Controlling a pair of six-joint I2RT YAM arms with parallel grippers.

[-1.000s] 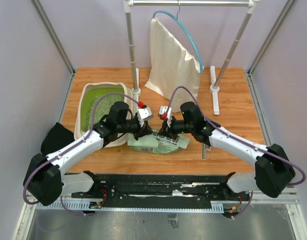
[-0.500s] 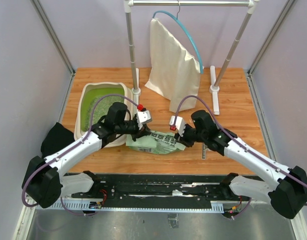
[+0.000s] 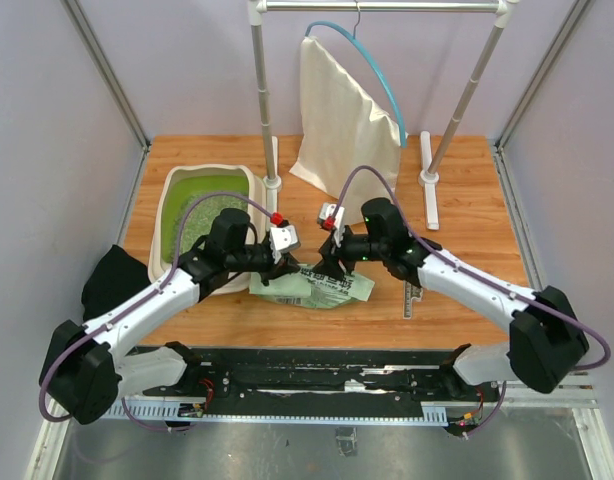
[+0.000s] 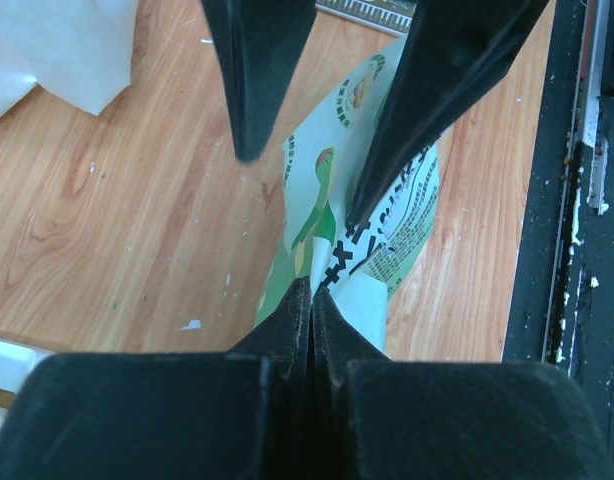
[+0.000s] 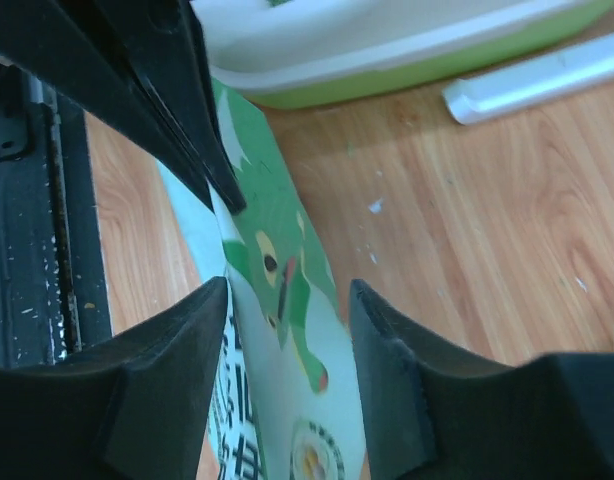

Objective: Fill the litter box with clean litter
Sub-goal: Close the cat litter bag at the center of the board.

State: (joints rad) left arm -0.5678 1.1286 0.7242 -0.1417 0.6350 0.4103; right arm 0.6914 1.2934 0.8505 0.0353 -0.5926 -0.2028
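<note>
The beige litter box with a lime-green inside stands at the table's left, with pale green-grey clean litter in it. Its rim shows in the right wrist view. A green printed bag stands upright at the front middle. My left gripper is shut on the bag's top edge, pads pressed together. My right gripper is open, and its fingers straddle a raised fold of the bag without touching it; its tips hang just opposite my left gripper.
A clothes rack stands at the back with a white cloth bag on a blue hanger. Its white feet lie on the wood; one shows beside the box. A black object sits off the table's left edge.
The right gripper pulled back to the right half a second ago and has returned to the bag, open astride its fold. The left gripper stayed shut on the bag, barely moving.
</note>
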